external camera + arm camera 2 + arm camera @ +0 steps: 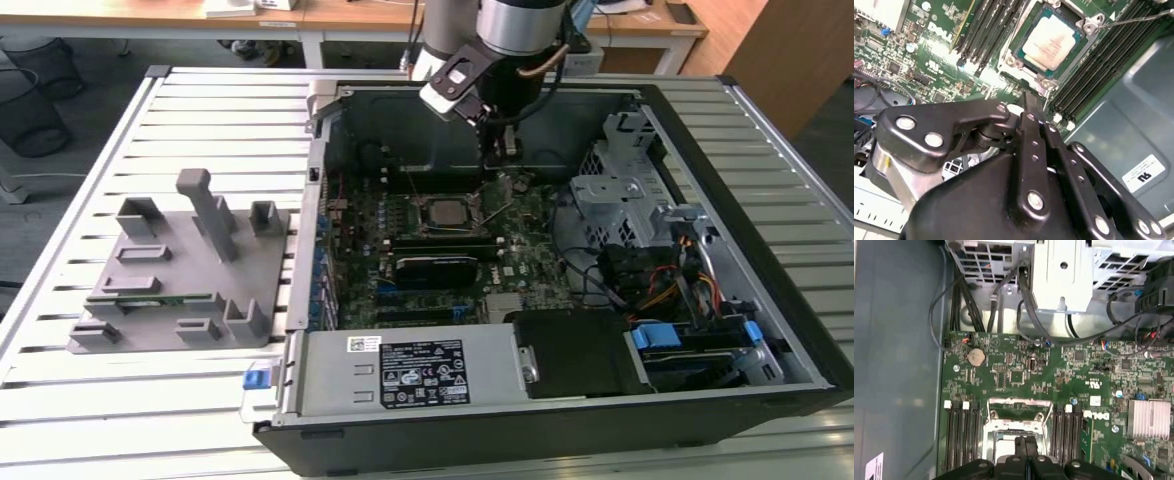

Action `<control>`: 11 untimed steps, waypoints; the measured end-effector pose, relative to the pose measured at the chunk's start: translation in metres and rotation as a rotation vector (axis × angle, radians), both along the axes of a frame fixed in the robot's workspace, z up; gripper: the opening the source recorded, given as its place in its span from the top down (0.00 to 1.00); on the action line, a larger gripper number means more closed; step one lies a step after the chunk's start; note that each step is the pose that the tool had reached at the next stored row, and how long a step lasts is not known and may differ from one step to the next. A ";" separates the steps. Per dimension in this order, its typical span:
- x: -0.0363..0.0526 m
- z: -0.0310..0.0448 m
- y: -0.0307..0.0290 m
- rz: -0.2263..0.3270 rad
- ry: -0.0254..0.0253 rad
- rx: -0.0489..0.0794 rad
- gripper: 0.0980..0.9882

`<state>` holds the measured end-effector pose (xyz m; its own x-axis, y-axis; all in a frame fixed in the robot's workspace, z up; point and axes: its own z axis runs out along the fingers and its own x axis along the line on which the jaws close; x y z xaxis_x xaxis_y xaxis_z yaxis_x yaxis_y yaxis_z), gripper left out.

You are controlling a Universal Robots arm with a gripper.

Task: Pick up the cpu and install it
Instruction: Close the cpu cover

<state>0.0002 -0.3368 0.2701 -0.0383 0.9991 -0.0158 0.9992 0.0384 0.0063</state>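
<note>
One cpu [1049,42] lies flat in the socket [1081,24] on the green board [919,55], silver top up, with rows of memory slots [1101,67] just beside it on either side. It looks light, thin and stiff. The smooth metal top would probably be slippery and the underside is likely delicate, so the safest hold is on two opposite edges, kept level, with no sliding. The gripper [1031,100] hangs just beside the socket, its fingers closed against each other with nothing between them, clear of the cpu. In the exterior view the board sits inside an open computer case [534,440] on a slatted table [134,420], and a grey holder [174,270] stands well apart at the exterior view's left.
</note>
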 end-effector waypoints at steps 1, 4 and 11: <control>0.0001 0.0000 0.0000 0.000 0.0000 0.000 0.99; 0.0077 -0.0006 0.0000 0.000 -0.0001 0.000 0.99; 0.0180 -0.0051 0.0009 0.009 -0.0019 -0.001 0.99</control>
